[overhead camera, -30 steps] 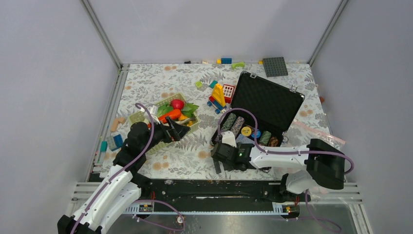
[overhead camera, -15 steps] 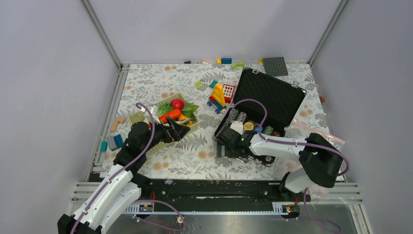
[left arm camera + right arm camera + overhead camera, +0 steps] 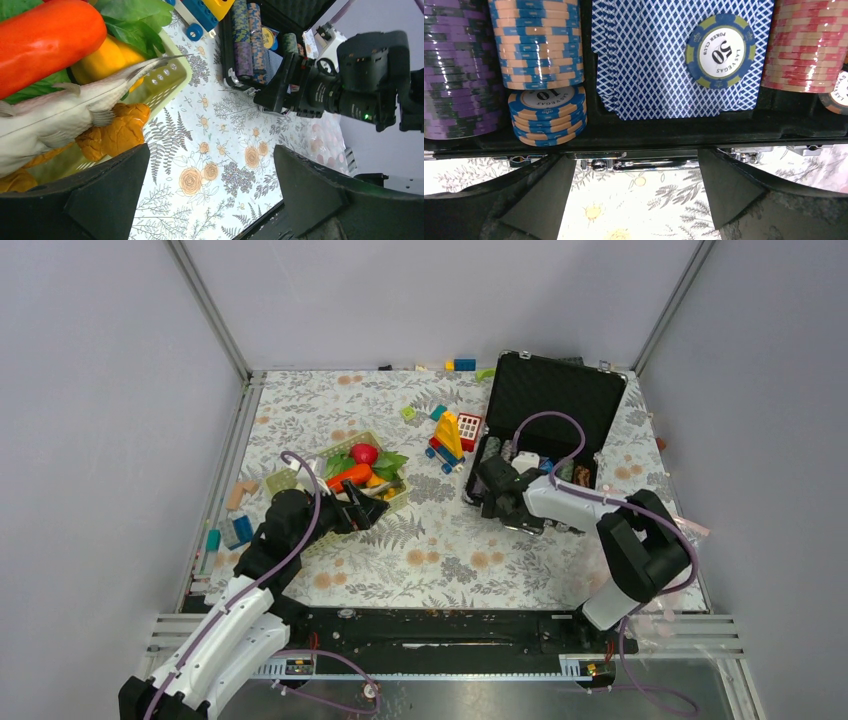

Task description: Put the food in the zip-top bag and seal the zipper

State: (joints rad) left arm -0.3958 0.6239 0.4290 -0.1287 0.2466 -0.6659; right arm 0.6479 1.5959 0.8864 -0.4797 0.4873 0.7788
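Note:
The food lies in a pale green basket (image 3: 300, 478): a red round piece (image 3: 364, 453), an orange carrot (image 3: 348, 476) and green leaves (image 3: 392, 460). The left wrist view shows the carrot (image 3: 45, 40), a yellow piece (image 3: 105, 60), leaves (image 3: 135, 15) and an orange bumpy piece (image 3: 117, 132). My left gripper (image 3: 360, 512) (image 3: 211, 149) is open at the basket's near right corner and holds nothing. My right gripper (image 3: 488, 498) (image 3: 636, 157) is open against the front edge of the black case (image 3: 555, 400). The zip-top bag (image 3: 688, 528) shows only partly, behind the right arm at the far right. I cannot make out its zipper.
The black case holds poker chip stacks (image 3: 541, 45) and blue cards (image 3: 659, 60), and its lid stands upright. A coloured block build (image 3: 447, 437) sits left of the case. Loose blocks (image 3: 235, 525) lie by the left edge, with more (image 3: 465, 365) along the back wall.
The right arm has swung away from the near edge and pushed the black case toward the back right, where its lid still stands upright. The left arm and the basket have stayed put.

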